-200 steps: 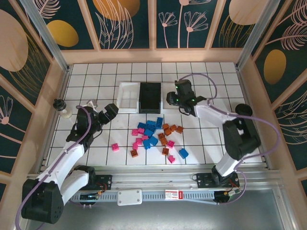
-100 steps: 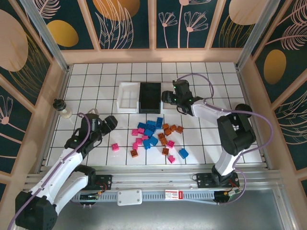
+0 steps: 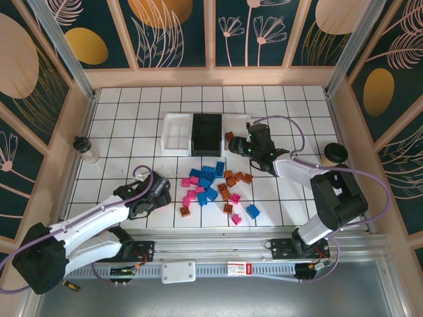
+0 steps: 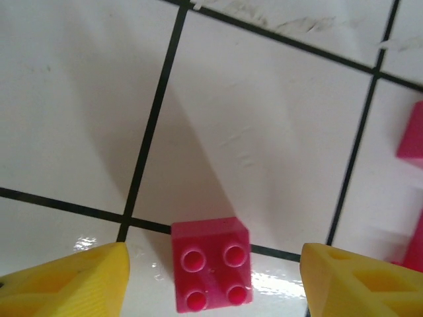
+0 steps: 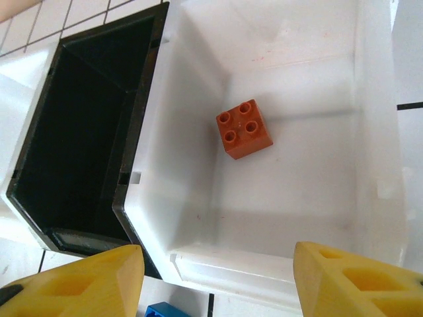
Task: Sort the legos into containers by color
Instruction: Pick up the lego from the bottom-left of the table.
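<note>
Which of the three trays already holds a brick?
The white tray right of the black tray: one orange brick lies in it. The others look empty.

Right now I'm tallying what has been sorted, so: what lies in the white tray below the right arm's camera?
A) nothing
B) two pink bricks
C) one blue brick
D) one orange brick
D: the right wrist view shows a single orange brick lying studs up on the floor of the white tray, next to the black tray.
</note>
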### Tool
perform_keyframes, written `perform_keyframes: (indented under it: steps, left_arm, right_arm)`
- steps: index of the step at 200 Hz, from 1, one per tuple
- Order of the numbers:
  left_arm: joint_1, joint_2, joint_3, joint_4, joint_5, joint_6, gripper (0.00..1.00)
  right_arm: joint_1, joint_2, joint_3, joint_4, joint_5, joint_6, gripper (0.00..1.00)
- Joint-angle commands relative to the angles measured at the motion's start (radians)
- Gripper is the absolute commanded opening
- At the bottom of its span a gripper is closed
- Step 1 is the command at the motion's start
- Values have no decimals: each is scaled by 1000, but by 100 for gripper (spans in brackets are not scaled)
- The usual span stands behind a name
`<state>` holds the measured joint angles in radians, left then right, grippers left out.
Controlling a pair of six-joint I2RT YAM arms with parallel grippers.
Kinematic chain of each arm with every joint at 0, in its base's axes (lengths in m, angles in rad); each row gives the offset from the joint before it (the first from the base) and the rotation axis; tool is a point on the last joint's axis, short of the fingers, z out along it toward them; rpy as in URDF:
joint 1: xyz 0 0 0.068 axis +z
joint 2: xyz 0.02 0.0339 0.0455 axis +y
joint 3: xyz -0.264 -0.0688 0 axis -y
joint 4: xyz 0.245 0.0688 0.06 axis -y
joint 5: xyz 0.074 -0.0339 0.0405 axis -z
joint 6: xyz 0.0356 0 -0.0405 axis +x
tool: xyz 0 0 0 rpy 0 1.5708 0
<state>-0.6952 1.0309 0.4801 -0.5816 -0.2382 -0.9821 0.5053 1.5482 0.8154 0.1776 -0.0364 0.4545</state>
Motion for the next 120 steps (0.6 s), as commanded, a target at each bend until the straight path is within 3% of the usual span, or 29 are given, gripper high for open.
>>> perform_keyframes:
  steps: [1,61,81,120]
  left_arm:
    - [-8,63,22,-24,-27,-20,67]
    - [-10,145,22,106,21,5,41]
    - [-12,156,6,112,40,3,36]
    - [-11,118,-13,129,68,-4,35]
  right_arm:
    - [-11,-43,-34,49,-16,18,62]
    - [-31,-87,-79,48,-16,19,62]
    - [-35,-104,-90,48,-8,21,62]
    - [-49,-123,-109,48,-3,34,62]
